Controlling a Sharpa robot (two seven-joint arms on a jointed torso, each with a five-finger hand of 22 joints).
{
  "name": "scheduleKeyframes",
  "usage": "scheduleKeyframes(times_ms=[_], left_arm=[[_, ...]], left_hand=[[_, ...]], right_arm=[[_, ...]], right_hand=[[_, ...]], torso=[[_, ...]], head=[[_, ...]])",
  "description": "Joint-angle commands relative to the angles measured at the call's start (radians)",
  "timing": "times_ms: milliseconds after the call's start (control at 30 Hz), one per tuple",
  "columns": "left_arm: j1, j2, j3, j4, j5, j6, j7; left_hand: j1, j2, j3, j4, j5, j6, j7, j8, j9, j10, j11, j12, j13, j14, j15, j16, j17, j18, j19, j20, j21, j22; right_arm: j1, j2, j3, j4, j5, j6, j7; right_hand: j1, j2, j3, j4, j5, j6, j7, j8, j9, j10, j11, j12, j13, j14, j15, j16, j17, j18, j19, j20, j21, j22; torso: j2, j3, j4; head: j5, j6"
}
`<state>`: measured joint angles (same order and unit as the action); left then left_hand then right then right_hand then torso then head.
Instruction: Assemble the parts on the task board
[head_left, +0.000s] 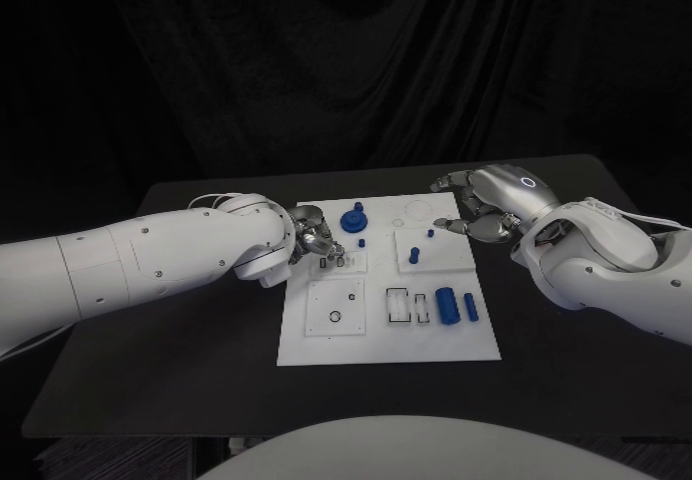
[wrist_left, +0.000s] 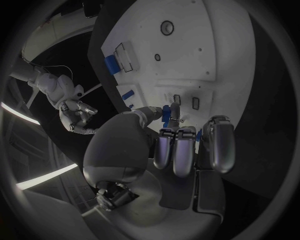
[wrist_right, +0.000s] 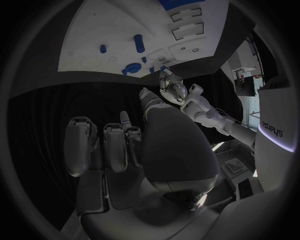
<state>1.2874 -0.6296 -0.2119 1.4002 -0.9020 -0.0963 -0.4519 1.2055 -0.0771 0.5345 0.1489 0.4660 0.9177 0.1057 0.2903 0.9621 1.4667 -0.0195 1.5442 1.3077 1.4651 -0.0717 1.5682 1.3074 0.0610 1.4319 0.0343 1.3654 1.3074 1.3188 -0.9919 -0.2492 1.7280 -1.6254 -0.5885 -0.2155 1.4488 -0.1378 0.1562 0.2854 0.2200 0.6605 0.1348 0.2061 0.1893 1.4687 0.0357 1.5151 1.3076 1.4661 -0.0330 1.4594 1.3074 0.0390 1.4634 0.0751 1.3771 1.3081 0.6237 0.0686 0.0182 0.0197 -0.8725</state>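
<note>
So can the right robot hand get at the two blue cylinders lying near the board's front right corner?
Probably yes: the right robot hand hovers empty by the board's far right edge, and nothing stands over the blue cylinders.

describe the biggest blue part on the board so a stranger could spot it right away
Start at the white task board in the middle of the black table. Go to its far edge, left of centre, near the left hand. The part stands there: a round knob on a wide base, bulkier than the small pegs nearby.
</note>
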Motion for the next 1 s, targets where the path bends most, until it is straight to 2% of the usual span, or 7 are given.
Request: scheduleKeyframes(times_ms=[33,133,167,267,367,733,1000], left_arm=[[0.0,0.005,0.001,-0.001,-0.007,-0.002,-0.021],[-0.001,0.008,0.001,-0.004,-0.008,-0.003,-0.023],[-0.001,0.009,0.001,-0.005,-0.008,-0.002,-0.024],[-0.003,0.01,0.001,-0.009,-0.008,0.002,-0.027],[-0.006,0.012,0.001,-0.013,-0.008,0.005,-0.029],[-0.026,0.015,0.001,-0.03,-0.008,0.009,-0.022],[-0.038,0.018,0.001,-0.038,-0.008,0.0,0.011]], left_hand=[[-0.008,0.005,0.038,-0.032,-0.004,0.056,-0.054,-0.007,-0.001,0.088,-0.005,0.005,0.249,0.106,-0.006,0.003,0.263,0.0,0.005,0.001,0.006,0.114],[-0.012,0.006,0.042,-0.035,-0.004,0.058,-0.054,-0.008,-0.001,0.088,-0.005,0.005,0.249,0.106,-0.007,0.003,0.263,0.0,0.006,0.0,0.006,0.114],[-0.012,0.007,0.043,-0.035,-0.004,0.058,-0.054,-0.008,-0.001,0.088,-0.006,0.005,0.249,0.106,-0.007,0.003,0.263,0.0,0.006,0.0,0.006,0.113],[-0.014,0.007,0.045,-0.037,-0.004,0.058,-0.054,-0.009,-0.002,0.088,-0.006,0.006,0.249,0.106,-0.007,0.003,0.263,0.0,0.008,0.0,0.007,0.114],[-0.018,0.008,0.048,-0.038,-0.005,0.06,-0.054,-0.01,-0.002,0.089,-0.006,0.006,0.249,0.106,-0.007,0.003,0.263,0.0,0.008,-0.001,0.005,0.114],[-0.028,0.008,0.051,-0.038,-0.008,0.062,-0.054,-0.012,-0.003,0.088,-0.006,0.005,0.248,0.106,-0.008,0.003,0.263,0.001,0.008,-0.001,0.003,0.112],[-0.033,0.008,0.051,-0.038,-0.01,0.063,-0.055,-0.013,-0.004,0.086,-0.006,0.003,0.247,0.106,-0.008,0.003,0.263,0.001,0.007,-0.001,0.001,0.111]], right_arm=[[-0.003,-0.001,0.0,0.0,-0.004,-0.005,-0.019],[-0.003,-0.001,0.0,0.002,-0.003,-0.011,-0.017],[-0.003,-0.001,0.0,0.002,-0.003,-0.013,-0.016],[-0.003,0.0,0.0,0.001,-0.003,-0.016,-0.015],[-0.004,0.001,0.0,-0.001,-0.003,-0.011,-0.017],[-0.006,0.002,0.0,-0.002,-0.002,-0.012,-0.017],[-0.006,0.007,0.0,-0.005,-0.002,-0.006,-0.02]], right_hand=[[0.004,0.009,0.006,0.002,0.003,-0.001,-0.004,-0.001,-0.001,0.012,-0.007,-0.004,0.158,0.058,-0.007,-0.007,0.055,0.011,0.019,-0.005,-0.007,0.196],[0.004,0.009,0.006,0.002,0.003,-0.001,-0.004,-0.001,-0.001,0.012,-0.007,-0.004,0.158,0.058,-0.007,-0.007,0.055,0.011,0.019,-0.005,-0.007,0.196],[0.004,0.01,0.007,0.002,0.006,0.001,-0.004,0.0,-0.002,0.012,-0.007,-0.004,0.158,0.058,-0.008,-0.007,0.055,0.011,0.019,-0.005,-0.008,0.196],[0.004,0.01,0.007,0.002,0.006,0.001,-0.004,0.0,-0.002,0.012,-0.007,-0.004,0.158,0.058,-0.008,-0.008,0.054,0.011,0.019,-0.005,-0.008,0.196],[0.005,0.01,0.008,0.002,0.013,0.002,-0.003,0.001,-0.003,0.012,-0.007,-0.004,0.159,0.058,-0.008,-0.007,0.055,0.011,0.019,-0.006,-0.008,0.196],[0.009,0.013,0.012,0.001,0.032,0.012,0.0,0.006,-0.006,0.014,-0.004,-0.004,0.159,0.059,-0.007,-0.008,0.053,0.011,0.02,-0.006,-0.009,0.195],[0.01,0.014,0.014,0.0,0.04,0.014,0.001,0.007,-0.007,0.013,-0.003,-0.004,0.158,0.058,-0.006,-0.009,0.052,0.011,0.02,-0.006,-0.01,0.195]], torso=[[0.001,0.0062,-0.0035],[0.001,0.0089,-0.0024],[0.0,0.0071,-0.0006],[0.001,0.0107,-0.0019],[0.001,0.0119,-0.0014],[-0.001,0.0062,0.0011],[0.0,0.0073,0.0008]], head=[[0.0,0.0],[0.0,0.0],[-0.002,0.0],[-0.003,0.0],[-0.005,0.0],[-0.01,0.0],[-0.01,0.0]])
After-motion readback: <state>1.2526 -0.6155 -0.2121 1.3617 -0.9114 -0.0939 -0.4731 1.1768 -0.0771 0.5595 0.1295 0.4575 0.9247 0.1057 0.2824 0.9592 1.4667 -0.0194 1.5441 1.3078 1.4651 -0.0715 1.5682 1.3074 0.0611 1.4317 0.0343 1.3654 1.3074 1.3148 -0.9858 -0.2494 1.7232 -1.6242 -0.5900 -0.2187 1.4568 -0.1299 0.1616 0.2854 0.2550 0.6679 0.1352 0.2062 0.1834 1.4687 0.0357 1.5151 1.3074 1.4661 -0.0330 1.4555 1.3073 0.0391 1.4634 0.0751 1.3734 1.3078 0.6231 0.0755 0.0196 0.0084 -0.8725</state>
